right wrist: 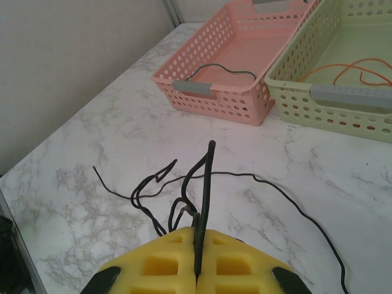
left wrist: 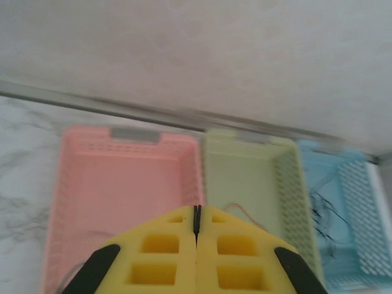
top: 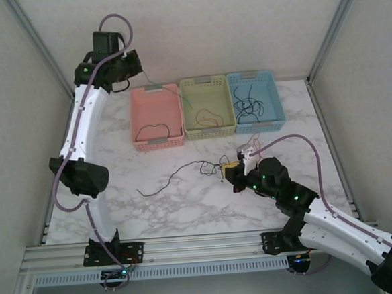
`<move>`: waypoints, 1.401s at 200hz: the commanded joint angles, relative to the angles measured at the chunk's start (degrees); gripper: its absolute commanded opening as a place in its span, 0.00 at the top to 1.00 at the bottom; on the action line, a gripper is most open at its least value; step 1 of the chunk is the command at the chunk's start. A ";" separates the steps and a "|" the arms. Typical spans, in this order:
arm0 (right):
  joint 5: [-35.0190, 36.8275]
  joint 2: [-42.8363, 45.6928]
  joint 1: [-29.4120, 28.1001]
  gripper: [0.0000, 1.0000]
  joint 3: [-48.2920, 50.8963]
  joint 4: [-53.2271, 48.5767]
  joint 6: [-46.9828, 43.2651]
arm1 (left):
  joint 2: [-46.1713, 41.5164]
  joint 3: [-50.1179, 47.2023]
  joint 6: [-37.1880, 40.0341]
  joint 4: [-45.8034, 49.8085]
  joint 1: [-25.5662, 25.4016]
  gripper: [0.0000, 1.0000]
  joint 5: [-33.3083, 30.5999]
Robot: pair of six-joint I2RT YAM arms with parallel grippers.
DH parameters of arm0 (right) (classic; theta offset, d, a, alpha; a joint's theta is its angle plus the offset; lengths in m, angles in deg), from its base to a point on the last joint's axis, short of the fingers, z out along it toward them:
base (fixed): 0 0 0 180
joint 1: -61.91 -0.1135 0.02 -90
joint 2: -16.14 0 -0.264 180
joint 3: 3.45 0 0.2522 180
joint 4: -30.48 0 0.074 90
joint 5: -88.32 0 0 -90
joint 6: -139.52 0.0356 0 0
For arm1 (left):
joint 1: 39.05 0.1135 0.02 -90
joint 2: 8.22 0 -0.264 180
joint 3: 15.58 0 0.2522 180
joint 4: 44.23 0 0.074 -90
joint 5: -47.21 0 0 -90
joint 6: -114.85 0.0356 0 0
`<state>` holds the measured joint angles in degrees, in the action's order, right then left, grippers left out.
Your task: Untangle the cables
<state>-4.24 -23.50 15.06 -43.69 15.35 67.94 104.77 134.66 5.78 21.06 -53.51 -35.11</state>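
My right gripper (top: 228,170) (right wrist: 198,233) is low over the table's middle. It is shut on a black cable (right wrist: 207,184) that stands up between its yellow pads. More thin black cable loops (right wrist: 153,187) lie just ahead of it. One long strand (top: 168,182) trails left across the marble. My left gripper (top: 139,69) (left wrist: 196,212) is raised at the back left, above the baskets. It is shut on a thin dark cable (left wrist: 196,219), which hangs down toward the green basket (top: 207,106).
Three baskets stand in a row at the back. The pink one (top: 156,117) holds a dark wire (right wrist: 223,68). The green one holds orange-brown wire (right wrist: 352,68). The blue one (top: 255,101) holds black wires (top: 249,107). Walls close in the left, back and right sides.
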 commanded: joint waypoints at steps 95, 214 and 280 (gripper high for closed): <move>0.72 0.26 0.41 1.00 1.18 0.09 -1.34 | -0.09 -6.00 1.23 -0.68 0.39 1.00 -12.11; 0.54 -1.47 0.43 1.00 1.26 0.93 -1.67 | 7.27 -30.69 0.53 -16.52 -6.28 1.00 -12.96; 0.66 -1.98 0.36 1.00 1.26 1.25 -1.64 | 10.66 -31.01 1.22 -15.44 -6.46 1.00 -12.79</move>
<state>-4.27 -25.40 15.17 -43.06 15.42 67.06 114.94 104.00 6.82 5.20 -59.85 -48.40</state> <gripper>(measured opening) 0.040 0.047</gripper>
